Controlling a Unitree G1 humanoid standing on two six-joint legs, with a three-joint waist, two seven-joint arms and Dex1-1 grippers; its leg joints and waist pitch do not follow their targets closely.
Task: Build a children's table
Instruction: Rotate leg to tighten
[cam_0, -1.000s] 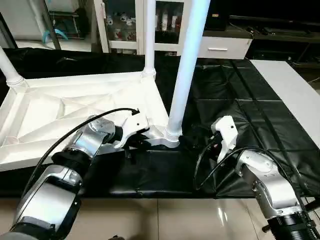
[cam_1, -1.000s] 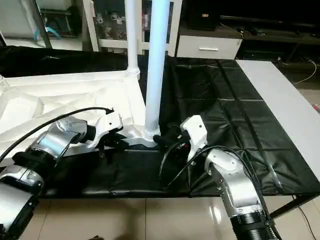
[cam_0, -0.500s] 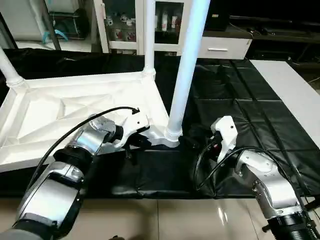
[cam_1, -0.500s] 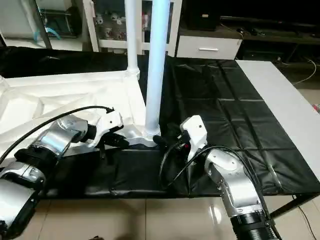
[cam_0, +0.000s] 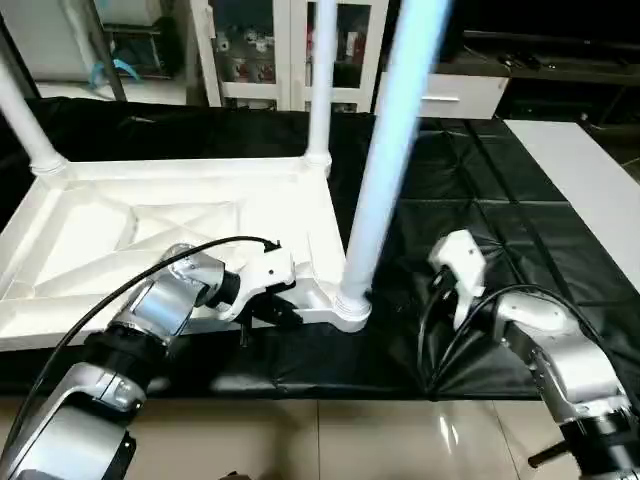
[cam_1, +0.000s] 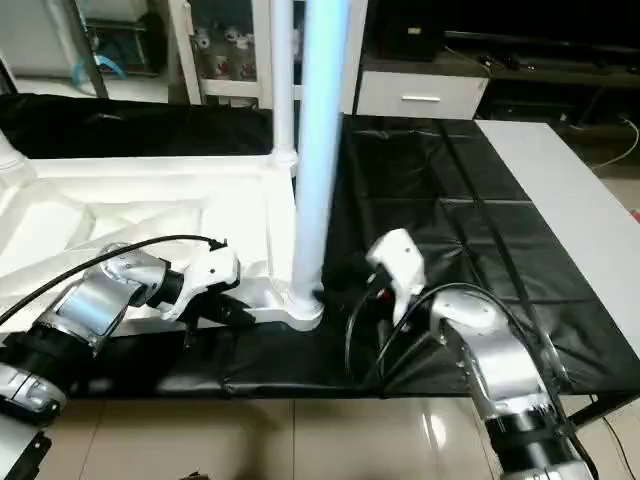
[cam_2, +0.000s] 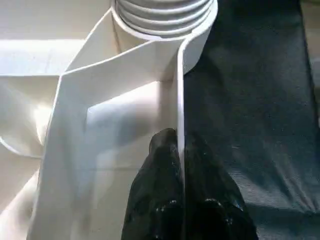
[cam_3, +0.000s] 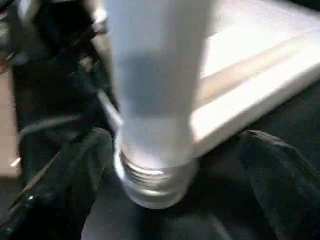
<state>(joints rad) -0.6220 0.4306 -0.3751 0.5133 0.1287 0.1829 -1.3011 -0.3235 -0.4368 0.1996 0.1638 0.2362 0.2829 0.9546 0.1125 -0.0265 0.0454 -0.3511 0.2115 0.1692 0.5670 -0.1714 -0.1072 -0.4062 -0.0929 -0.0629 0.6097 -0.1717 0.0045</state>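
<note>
The white tabletop (cam_0: 150, 215) lies upside down on the black-covered worktable, ribbed underside up. A white leg (cam_0: 385, 170) stands in the near right corner socket (cam_0: 350, 305). Two more legs (cam_0: 320, 80) (cam_0: 25, 115) stand in the far corners. My left gripper (cam_2: 176, 142) is shut on the tabletop's thin rim (cam_2: 179, 100) just beside that socket. My right gripper (cam_3: 175, 150) is open, with one black finger (cam_3: 75, 165) on each side of the leg's threaded base (cam_3: 152, 175), clear of it. The right wrist's white housing (cam_0: 455, 255) sits right of the leg.
The black cover (cam_0: 480, 190) spreads to the right of the tabletop, with the bare grey worktable (cam_0: 585, 170) beyond it. Shelving and cabinets (cam_0: 250, 40) stand behind. The worktable's front edge (cam_0: 320, 390) runs just below my grippers, above tiled floor.
The tabletop has turned, and its near right corner has moved towards me. My left gripper keeps its hold on the rim. My right arm stays beside the leg's base.
</note>
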